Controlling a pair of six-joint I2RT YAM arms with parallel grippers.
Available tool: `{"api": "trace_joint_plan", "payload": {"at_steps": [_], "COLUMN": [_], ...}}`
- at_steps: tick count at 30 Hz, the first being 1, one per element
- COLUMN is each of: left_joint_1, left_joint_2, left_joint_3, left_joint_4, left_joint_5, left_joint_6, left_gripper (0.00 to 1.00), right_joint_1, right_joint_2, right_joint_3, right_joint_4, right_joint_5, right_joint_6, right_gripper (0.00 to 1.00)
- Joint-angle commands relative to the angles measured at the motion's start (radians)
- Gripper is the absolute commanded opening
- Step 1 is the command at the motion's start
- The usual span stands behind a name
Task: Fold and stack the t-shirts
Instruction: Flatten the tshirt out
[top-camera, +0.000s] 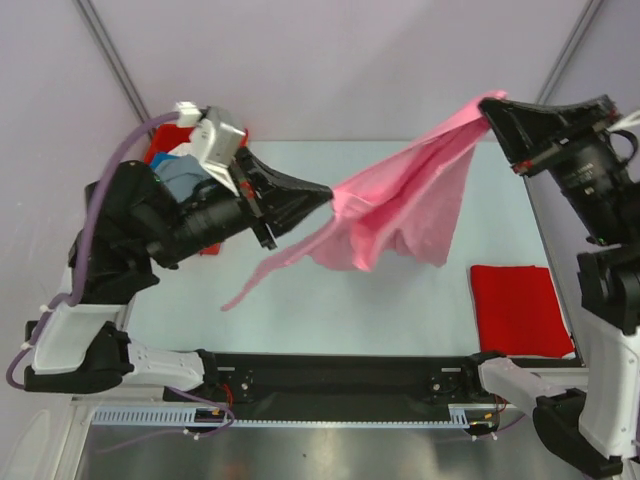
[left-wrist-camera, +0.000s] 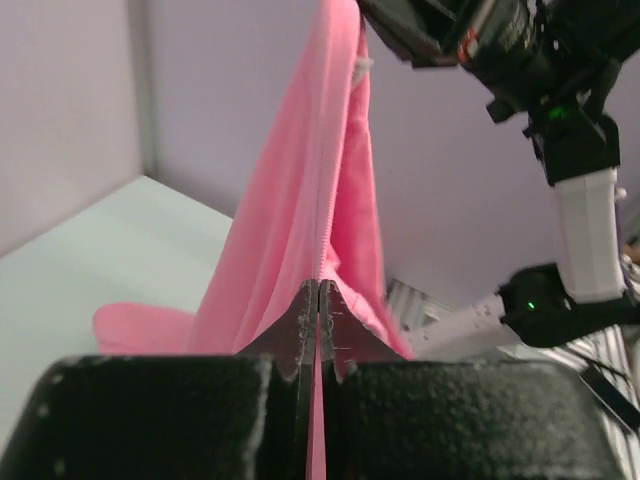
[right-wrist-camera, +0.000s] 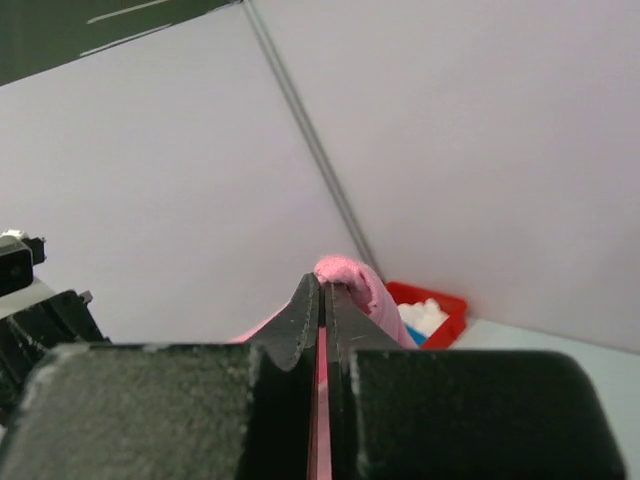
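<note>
Clamps pink shirt (top-camera: 410, 200), not yet folded, above table (top-camera: 330, 310) between shut left gripper (top-camera: 332, 200) and right gripper (top-camera: 490, 110); red shirt (top-camera: 520, 308) folded at table's right edge

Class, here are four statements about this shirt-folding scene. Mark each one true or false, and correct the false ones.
1. The pink shirt hangs in the air, held between the left gripper and the right gripper. True.
2. The left gripper is open. False: it is shut on the pink shirt.
3. A folded red shirt lies on the table near its right edge. True.
4. The red bin stands at the table's far right corner. False: it is at the far left, behind the left arm.
</note>
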Motion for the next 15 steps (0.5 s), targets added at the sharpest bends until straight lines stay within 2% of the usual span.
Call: {"api": "trace_joint_plan", "payload": {"at_steps": [1, 4, 9, 11, 12, 15], "left_joint_1": [-0.07, -0.114, -0.13, -0.13, -0.128, -0.073], "left_joint_2": [0.056, 0.1, 0.169, 0.169, 0.142, 0.056], "left_joint_3": [0.015, 0.032, 0.079, 0.084, 0.069, -0.071], "left_joint_4": [-0.015, 0.001, 0.048, 0.041, 0.039, 0.07], "left_joint_5": [0.114, 0.128, 0.188, 0.133, 0.046, -0.077], "left_joint_6": [-0.003, -0.02, -0.043, -0.041, -0.038, -0.049], "left_gripper": [0.0, 0.0, 0.0, 0.0, 0.0, 0.0], "right_joint_1": [-0.014, -0.014, 0.006, 0.014, 0.015, 0.015], "right_joint_2": [-0.045, -0.079, -0.03, 0.0, 0.046, 0.112], "right_joint_3": [0.07, 0.108, 0.188, 0.218, 0.228, 0.229], "right_joint_4": [-0.06, -0.116, -0.14, -0.137, -0.133, -0.084], "right_joint_5": [0.212, 0.338, 0.435, 0.433, 0.409, 0.313], "right_joint_6": [-0.114, -0.177, -0.255, -0.258, -0.255, -0.216], "right_gripper": [0.0, 0.0, 0.0, 0.0, 0.0, 0.0]}}
